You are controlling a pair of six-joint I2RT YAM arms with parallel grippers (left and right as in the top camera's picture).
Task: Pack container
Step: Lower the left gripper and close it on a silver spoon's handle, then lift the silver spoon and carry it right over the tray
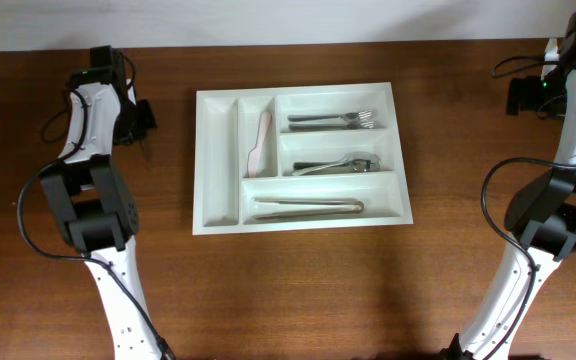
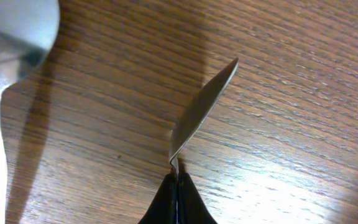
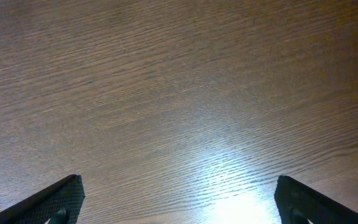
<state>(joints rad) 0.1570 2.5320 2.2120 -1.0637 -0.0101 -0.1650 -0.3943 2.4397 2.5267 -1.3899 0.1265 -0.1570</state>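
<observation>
The container, a white cutlery tray, lies in the middle of the table. It holds a pink utensil in the second upright slot, forks, spoons and metal tongs in the long slots. Its leftmost slot is bare. My left gripper is left of the tray at the far side. In the left wrist view it is shut on a metal spoon above the wood. My right gripper is open and empty over bare wood at the far right.
A blurred metal spoon shows at the left edge of the left wrist view; I cannot tell whether it lies on the table. Both arm bases stand at the table's near corners, with cables looping beside them.
</observation>
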